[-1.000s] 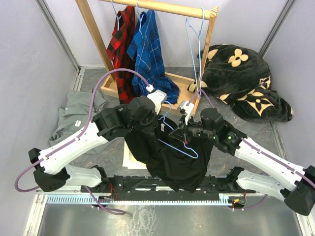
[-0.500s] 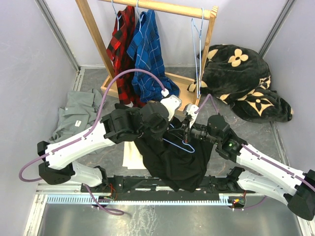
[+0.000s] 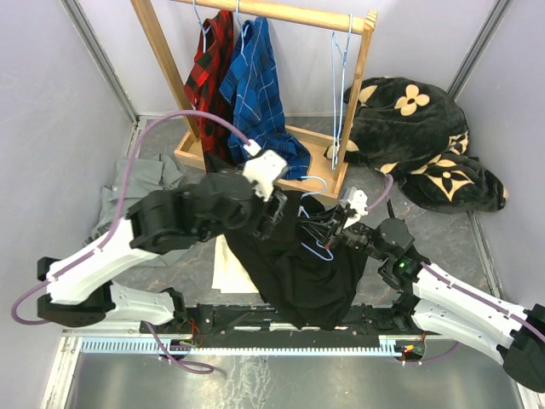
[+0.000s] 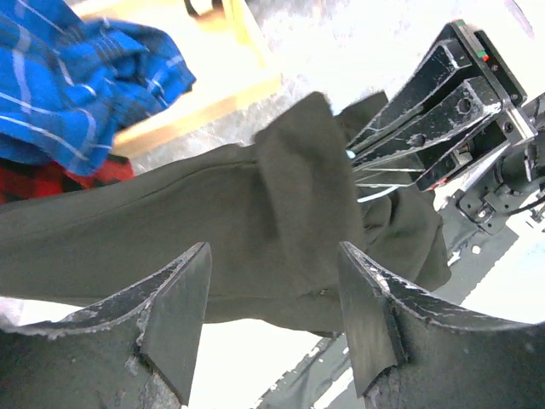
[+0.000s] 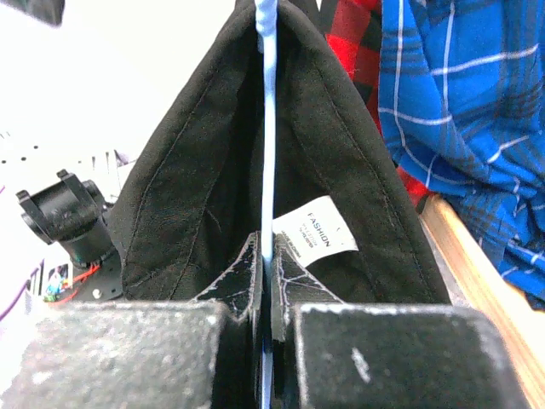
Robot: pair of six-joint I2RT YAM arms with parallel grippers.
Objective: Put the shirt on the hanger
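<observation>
The black shirt [image 3: 289, 277] hangs over the middle of the table, draped on the light-blue hanger [image 3: 321, 250]. My right gripper [image 3: 330, 230] is shut on the hanger's wire. In the right wrist view the wire [image 5: 268, 128] runs straight up from the shut right gripper [image 5: 266, 256] into the shirt's collar [image 5: 204, 170], beside its white label [image 5: 315, 234]. My left gripper [image 3: 281, 217] is open above the left part of the shirt. In the left wrist view the left gripper [image 4: 272, 281] holds nothing, and a fold of the shirt [image 4: 298, 196] hangs just beyond its fingers.
A wooden rack [image 3: 162, 51] at the back holds a red plaid shirt [image 3: 211, 68], a blue plaid shirt [image 3: 255, 85] and a bare blue hanger [image 3: 341, 94]. A black flowered blanket [image 3: 417, 145] lies back right, a grey shirt [image 3: 128, 196] left. A white sheet [image 3: 226, 273] lies under the black shirt.
My left gripper has opened, let go of the shirt and risen. The right gripper, with hanger and shirt, has risen slightly.
</observation>
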